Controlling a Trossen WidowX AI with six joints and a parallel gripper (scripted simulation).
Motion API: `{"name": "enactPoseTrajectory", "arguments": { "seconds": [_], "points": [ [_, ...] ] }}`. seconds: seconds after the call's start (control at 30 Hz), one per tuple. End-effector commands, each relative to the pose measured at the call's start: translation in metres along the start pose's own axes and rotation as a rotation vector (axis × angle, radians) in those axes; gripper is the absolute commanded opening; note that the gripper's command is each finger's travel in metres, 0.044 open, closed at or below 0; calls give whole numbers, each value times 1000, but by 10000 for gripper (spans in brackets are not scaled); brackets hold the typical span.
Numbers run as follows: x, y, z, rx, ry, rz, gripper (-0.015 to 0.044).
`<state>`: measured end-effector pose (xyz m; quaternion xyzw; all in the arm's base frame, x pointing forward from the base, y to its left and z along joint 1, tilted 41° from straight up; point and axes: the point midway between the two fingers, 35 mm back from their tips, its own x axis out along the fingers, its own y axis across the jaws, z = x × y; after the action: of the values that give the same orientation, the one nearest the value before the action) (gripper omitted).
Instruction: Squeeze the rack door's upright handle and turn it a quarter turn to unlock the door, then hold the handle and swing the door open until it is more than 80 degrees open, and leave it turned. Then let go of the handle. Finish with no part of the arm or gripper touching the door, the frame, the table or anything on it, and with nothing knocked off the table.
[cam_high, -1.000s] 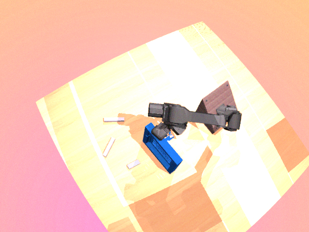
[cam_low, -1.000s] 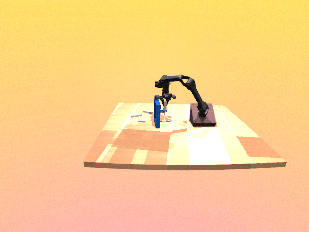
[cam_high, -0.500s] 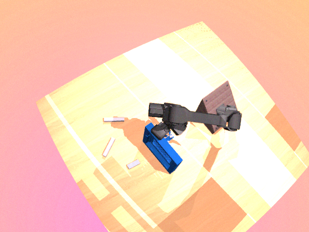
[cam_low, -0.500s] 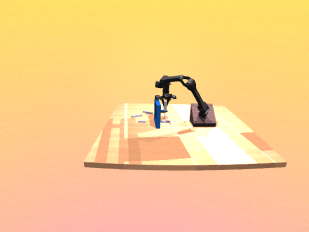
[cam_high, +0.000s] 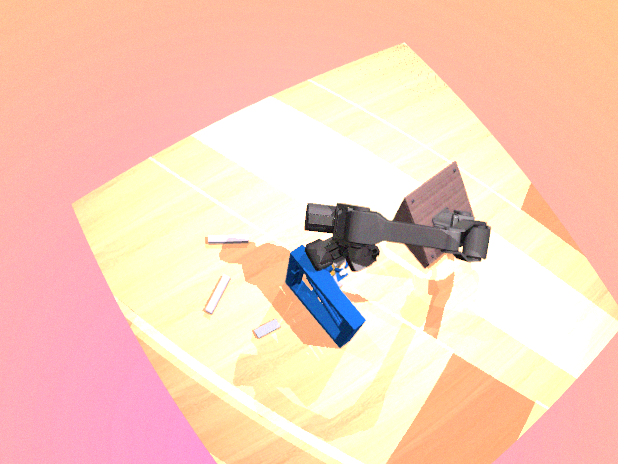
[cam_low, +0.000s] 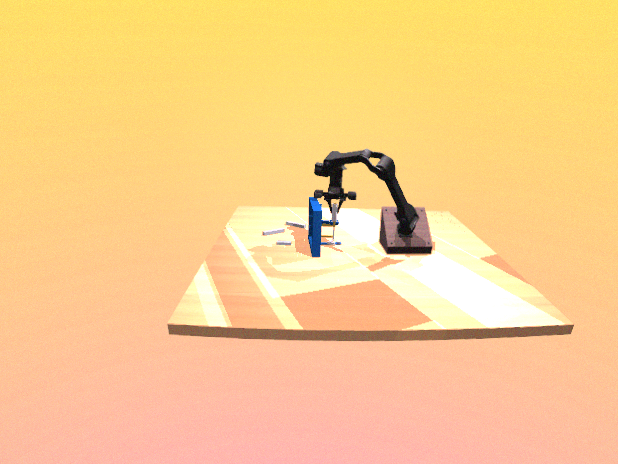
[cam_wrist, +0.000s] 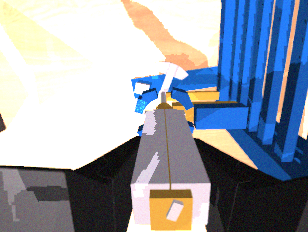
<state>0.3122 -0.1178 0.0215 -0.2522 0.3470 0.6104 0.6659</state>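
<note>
Ours: one set of jaws (cam_high: 345, 267) (cam_low: 334, 211), clamped on the upright handle (cam_low: 334, 215) (cam_wrist: 170, 150); one blue frame (cam_high: 327, 292) (cam_low: 314, 227) (cam_wrist: 240, 55), standing.

Arm (cam_high: 400, 231) (cam_low: 367, 156) arched, elbow high; wrist upright; jaws (cam_low: 334, 212) pointing down, squeezed shut on handle.
</note>
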Motion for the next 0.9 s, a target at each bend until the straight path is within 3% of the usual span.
{"name": "enactPoseTrajectory", "arguments": {
  "seconds": [0.0, 0.87],
  "points": [
    [0, 7, 3, 109, -3, -2, 21],
    [1, 60, 33, 567, -4, 2, 21]
  ]
}}
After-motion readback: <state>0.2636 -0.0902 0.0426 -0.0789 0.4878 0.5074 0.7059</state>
